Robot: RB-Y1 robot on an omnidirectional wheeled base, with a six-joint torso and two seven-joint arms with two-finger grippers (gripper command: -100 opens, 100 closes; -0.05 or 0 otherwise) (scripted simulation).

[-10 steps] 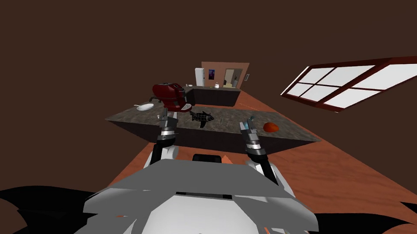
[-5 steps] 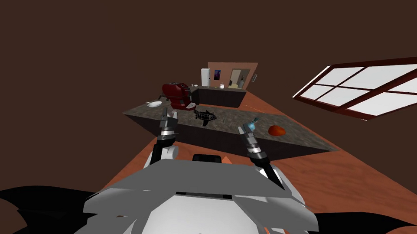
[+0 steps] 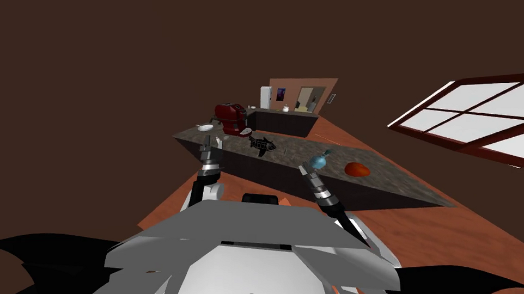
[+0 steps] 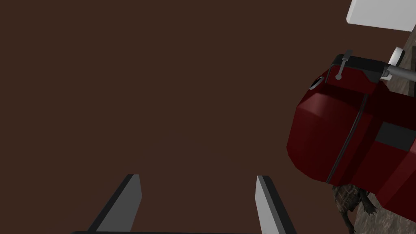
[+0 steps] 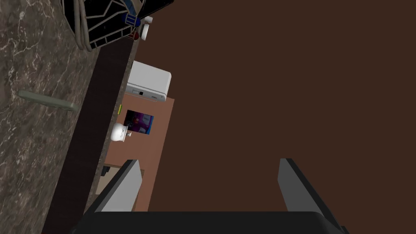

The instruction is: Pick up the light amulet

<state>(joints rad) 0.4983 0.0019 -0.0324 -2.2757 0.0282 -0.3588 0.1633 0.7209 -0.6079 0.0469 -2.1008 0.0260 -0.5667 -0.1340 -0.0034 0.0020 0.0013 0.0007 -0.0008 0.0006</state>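
Observation:
A small light blue piece [image 3: 318, 161] with a round body and a thin neck, likely the amulet, sits near the front edge of the dark marbled counter [image 3: 299, 148]. My right gripper [image 3: 306, 169] is just short of it and slightly to its left, fingers open and empty [image 5: 209, 178]. Its wrist view looks along the counter [image 5: 32, 134], past a flat grey-green piece [image 5: 46, 101]. My left gripper [image 3: 210, 145] is raised at the counter's left end, open [image 4: 197, 191], beside a dark red appliance [image 4: 353, 134].
On the counter stand the dark red appliance [image 3: 231, 117], a white bowl [image 3: 204, 127], a black wire fish-like figure [image 3: 262, 145] and a red-orange lump [image 3: 357, 169]. Behind is a second dark counter [image 3: 284, 120] with a white fridge [image 3: 266, 96]. A window [image 3: 472, 119] is at right.
My view has swung left: counter and window slid to the right. The light blue piece, half hidden by the right gripper before, now shows just beyond its fingertips.

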